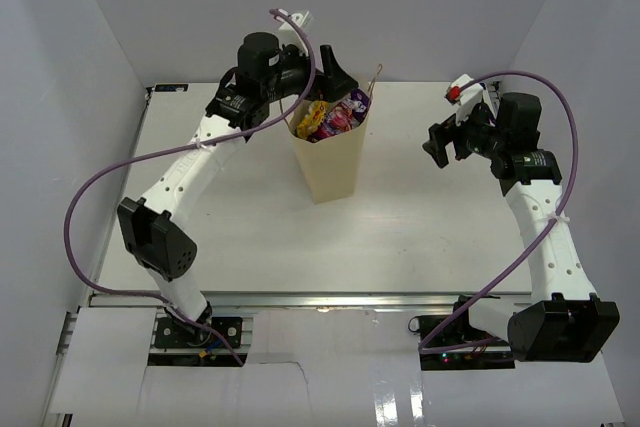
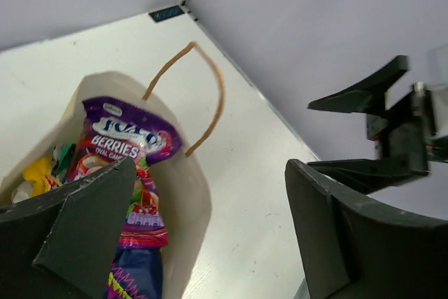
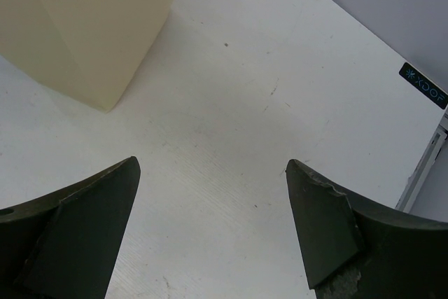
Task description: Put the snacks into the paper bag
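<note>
Hovering over the paper bag (image 1: 330, 169) near the far edge of the tabletop (image 1: 240, 247), left gripper (image 1: 338, 79) is gaping wide, empty; snacks (image 1: 335, 119) are sitting inside. Should be lifting straight up, clearing handles (image 2: 210, 96). Right gripper (image 1: 441, 143) is idling wide, empty.

White table (image 1: 400, 237), dark corner label (image 3: 423, 85)

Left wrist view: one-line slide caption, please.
Open left gripper above the paper bag, purple berries packet inside.
</note>
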{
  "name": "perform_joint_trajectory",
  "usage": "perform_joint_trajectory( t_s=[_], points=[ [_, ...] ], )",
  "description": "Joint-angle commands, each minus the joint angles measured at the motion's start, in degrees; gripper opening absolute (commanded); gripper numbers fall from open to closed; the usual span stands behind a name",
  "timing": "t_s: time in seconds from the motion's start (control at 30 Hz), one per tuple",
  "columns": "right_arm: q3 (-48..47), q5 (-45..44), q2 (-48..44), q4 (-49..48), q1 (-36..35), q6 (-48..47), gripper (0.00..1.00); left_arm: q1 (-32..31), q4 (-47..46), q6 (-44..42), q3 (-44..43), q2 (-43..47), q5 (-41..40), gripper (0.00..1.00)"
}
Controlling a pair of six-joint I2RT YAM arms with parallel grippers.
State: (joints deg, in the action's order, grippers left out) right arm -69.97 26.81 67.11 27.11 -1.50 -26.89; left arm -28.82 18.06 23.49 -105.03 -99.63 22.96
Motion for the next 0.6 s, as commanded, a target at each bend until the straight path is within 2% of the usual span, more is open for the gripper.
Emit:
perform_joint_trajectory(
  t_s=[0.0, 0.07, 0.1, 0.13, 0.2, 0.23, 0.27, 0.33, 0.37, 0.47, 0.57],
  points=[
    [-2.44, -3.5, -0.84, 0.57, 0.27, 3.94, 0.9, -0.62, 0.39, -3.35, -4.39, 6.63, -0.73, 0.98],
    [-3.41, -6.66, -0.75, 0.66, 0.27, 8.42, 0.9, -0.62, 0.65, -5.37, -2.21, 9.79, -3.17, 0.98],
    [-3.59, -8.07, -0.84, 0.66, 0.35, 9.92, 0.9, -0.62, 0.74, -7.73, -0.19, 14.42, -5.27, 0.98],
    [-3.85, -9.65, -1.1, 0.49, 0.27, 11.5, 0.9, -0.71, 0.66, -9.06, 2.35, 17.17, -11.39, 0.98],
    [-4.55, -15.19, -1.28, 0.31, 0.27, 16.24, 0.9, -0.54, -0.13, -11.26, 13.06, 26.18, -19.4, 0.98],
    [-4.73, -16.77, -1.37, 0.48, 0.27, 17.48, 0.9, -0.45, -0.31, -12.49, 17.1, 29.2, -27.45, 0.98],
    [-5.08, -19.49, -1.46, 0.57, 0.27, 18.97, 0.9, -0.36, -0.4, -12.76, 24.71, 32.19, -30.14, 0.98],
    [-5.08, -21.52, -2.07, 0.57, 0.27, 19.6, 0.9, -0.1, 0.21, -13.29, 31.35, 39.82, -34.01, 0.98],
    [-4.65, -22.84, -2.42, 0.4, 0.35, 19.86, 0.9, -0.01, 1.43, -13.12, 36.78, 42.04, -34.99, 0.98],
    [-2.72, -25.91, -3.91, -1.44, 0.27, 20.39, 0.9, 0.08, 4.07, -10.13, 44.97, 48.73, -38.07, 0.98],
    [-1.4, -26.46, -5.06, -4.16, 0.35, 19.43, 0.9, 0.08, 4.09, -7.42, 49.04, 53.73, -39.91, 0.98]
  ],
)
